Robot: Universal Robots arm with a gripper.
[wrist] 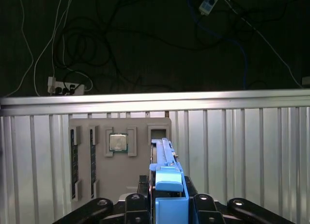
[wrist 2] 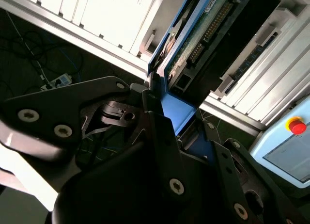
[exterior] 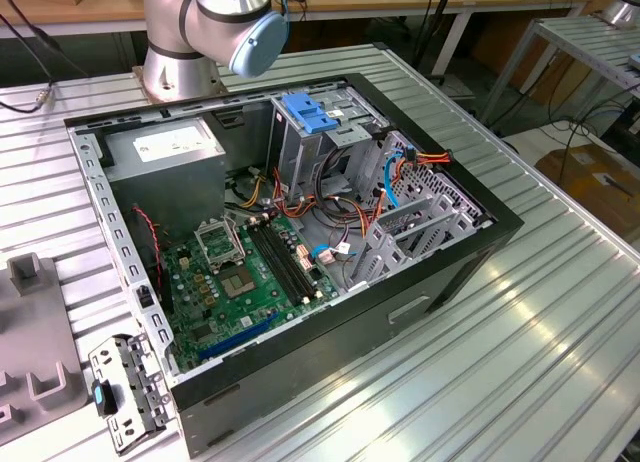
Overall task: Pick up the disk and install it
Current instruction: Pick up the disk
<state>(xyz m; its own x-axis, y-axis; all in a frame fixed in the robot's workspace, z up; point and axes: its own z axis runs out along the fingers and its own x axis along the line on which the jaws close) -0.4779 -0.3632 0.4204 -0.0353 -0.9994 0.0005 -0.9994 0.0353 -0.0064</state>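
My jaws are closed on the disk [wrist: 164, 158], pressing the blue carrier bracket from both sides. My gripper [wrist: 169, 203] carries it on edge. In the second wrist view the gripper [wrist 2: 181, 120] has the disk [wrist 2: 203, 30] standing out from between the fingers [wrist 2: 157, 122], its green circuit-board face and connector pins showing inside the blue frame.

Past the disk, a grey parts tray [wrist: 140, 173] lies on the slatted aluminium table [wrist: 242, 151], close to the table's edge. The tray holds two memory modules [wrist: 74, 161] side by side and a processor [wrist: 117, 142] in its square pocket. Beyond that edge, cables and a power strip [wrist: 65, 87] lie on the dark floor.

In the exterior view my arm [exterior: 215, 22] rises at the table's back edge. In the middle of the table lies the open computer case [exterior: 400, 312], with the motherboard [exterior: 240, 282] exposed. A blue plastic piece [exterior: 310, 112] sits on top of its drive cage [exterior: 345, 147].
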